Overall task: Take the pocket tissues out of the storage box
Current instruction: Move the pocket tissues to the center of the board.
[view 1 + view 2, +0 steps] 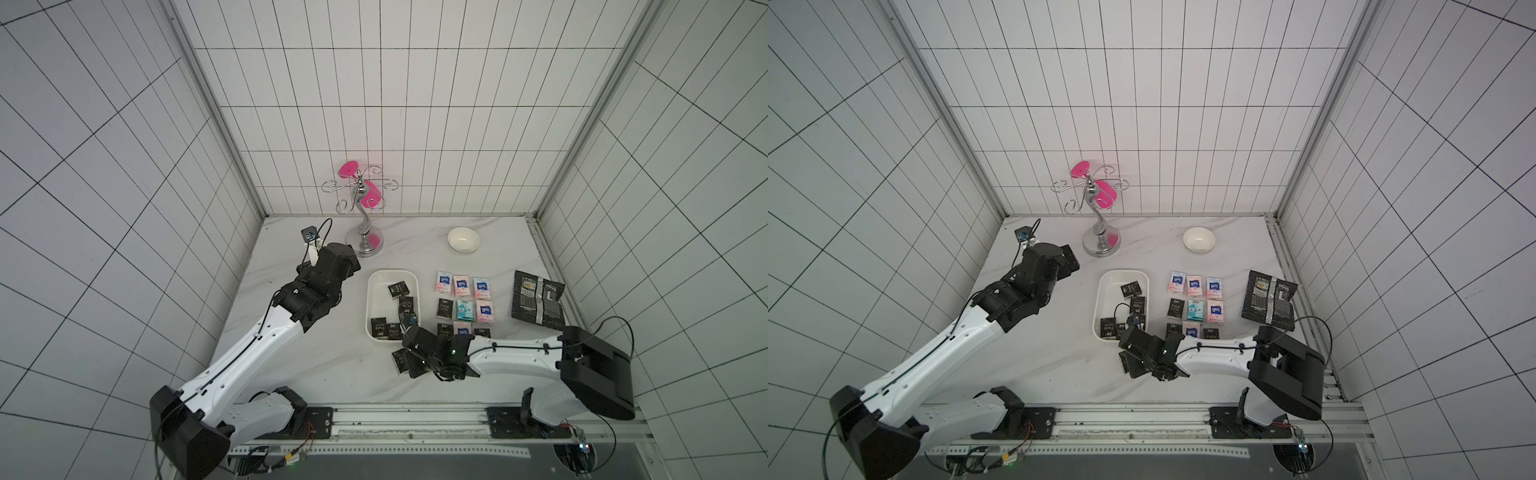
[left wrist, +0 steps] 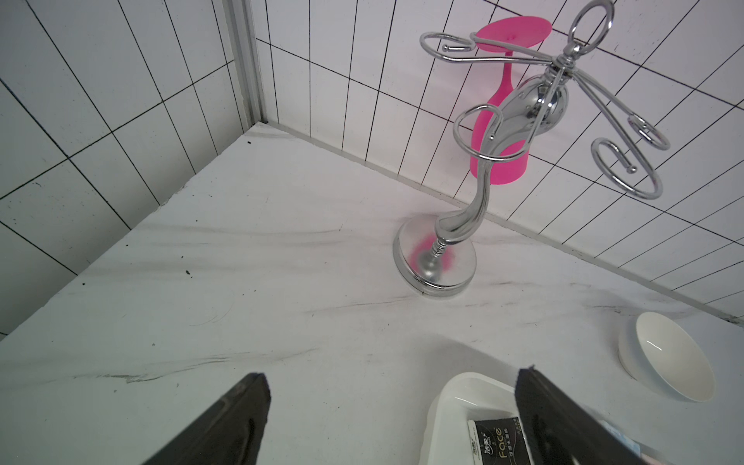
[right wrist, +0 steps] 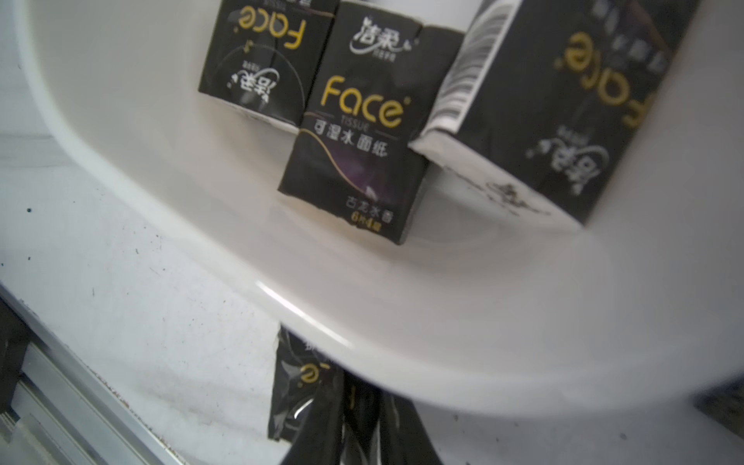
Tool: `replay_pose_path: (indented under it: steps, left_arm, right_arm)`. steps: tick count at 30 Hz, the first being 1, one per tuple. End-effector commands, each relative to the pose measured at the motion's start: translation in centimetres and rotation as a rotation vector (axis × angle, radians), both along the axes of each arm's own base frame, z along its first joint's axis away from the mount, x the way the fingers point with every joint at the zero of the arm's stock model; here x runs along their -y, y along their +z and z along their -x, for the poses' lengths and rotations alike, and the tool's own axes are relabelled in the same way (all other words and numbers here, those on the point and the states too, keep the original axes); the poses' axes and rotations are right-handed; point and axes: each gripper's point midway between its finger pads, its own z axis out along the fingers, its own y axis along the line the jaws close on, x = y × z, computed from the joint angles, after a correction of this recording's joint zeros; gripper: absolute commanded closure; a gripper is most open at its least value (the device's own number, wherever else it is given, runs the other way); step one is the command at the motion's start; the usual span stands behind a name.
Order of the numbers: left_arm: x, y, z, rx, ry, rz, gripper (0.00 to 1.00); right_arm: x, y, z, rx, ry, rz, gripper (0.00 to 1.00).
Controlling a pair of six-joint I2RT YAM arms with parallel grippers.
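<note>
- Tiled white walls (image 1: 415, 104) with dark grout close in a white marble-look table (image 1: 316, 374). A metal rail (image 1: 415, 417) runs along its near edge.
- The storage box (image 1: 371, 299) sits mid-table. Several black pocket tissues (image 1: 397, 289) lie on its floor.
- More packs lie in rows on the table just right of the box: pale pink packs (image 1: 461, 284), one teal pack (image 1: 464, 310), and some black.
- One black pack lies by the box's near corner, partly under the right wrist.
- Black foil pouches (image 1: 538, 305) lie farther right. A white bowl (image 1: 463, 240) and a chrome rack (image 1: 365, 245) holding a pink glass (image 1: 370, 200) stand toward the back wall.
- The left gripper (image 2: 390, 374) has its jaws wide apart and empty, left of the box's far end.
- The right gripper (image 3: 358, 402) is just outside the box's near rim, fingers drawn close with that crinkled black pack at the tips. I cannot tell whether it is pinched.
- The right forearm (image 1: 511, 353) overhangs the nearest row of laid-out packs.
</note>
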Motion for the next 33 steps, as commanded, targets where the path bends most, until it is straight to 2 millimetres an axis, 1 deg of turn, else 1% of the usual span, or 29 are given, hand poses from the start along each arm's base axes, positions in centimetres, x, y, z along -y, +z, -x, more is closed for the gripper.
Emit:
replay_pose_path:
  steps: [1, 6, 8, 12, 17, 20, 26, 29, 33]
  left_arm:
    - [0.4, 1.0, -0.4, 0.022, -0.008, 0.008, 0.01]
    - [0.7, 1.0, -0.8, 0.021, -0.015, 0.009, 0.02]
    - [0.9, 1.0, -0.8, 0.021, -0.019, 0.011, 0.01]
    - [1.0, 0.9, -0.9, 0.021, -0.022, 0.012, 0.02]
    - [1.1, 0.9, -1.0, 0.023, -0.024, 0.011, 0.01]
    - [1.3, 0.9, -1.1, 0.023, -0.028, 0.014, 0.02]
    - [1.5, 0.7, -1.4, 0.019, -0.031, 0.015, 0.02]
    - [1.4, 0.7, -1.4, 0.019, -0.029, 0.014, 0.01]
    - [1.5, 0.6, -1.4, 0.018, -0.031, 0.013, 0.02]
  right_arm:
    - [4.2, -1.2, 0.2, -0.019, -0.086, 0.097, 0.83]
    - [6.9, -0.7, 0.0, -0.011, -0.171, 0.103, 0.85]
    - [8.3, -0.8, -0.1, -0.008, -0.198, 0.128, 0.85]
    - [11.4, -0.9, -0.6, -0.015, -0.315, 0.156, 0.85]
    - [13.5, -0.8, -0.7, -0.028, -0.385, 0.149, 0.85]
    - [14.1, -0.8, -0.7, -0.032, -0.406, 0.15, 0.84]
    - [13.9, -0.7, -0.6, -0.05, -0.42, 0.148, 0.84]
    - [13.5, -0.2, -0.8, -0.041, -0.418, 0.138, 0.78]
    - [13.3, 1.7, -1.4, -0.002, -0.41, 0.125, 0.7]
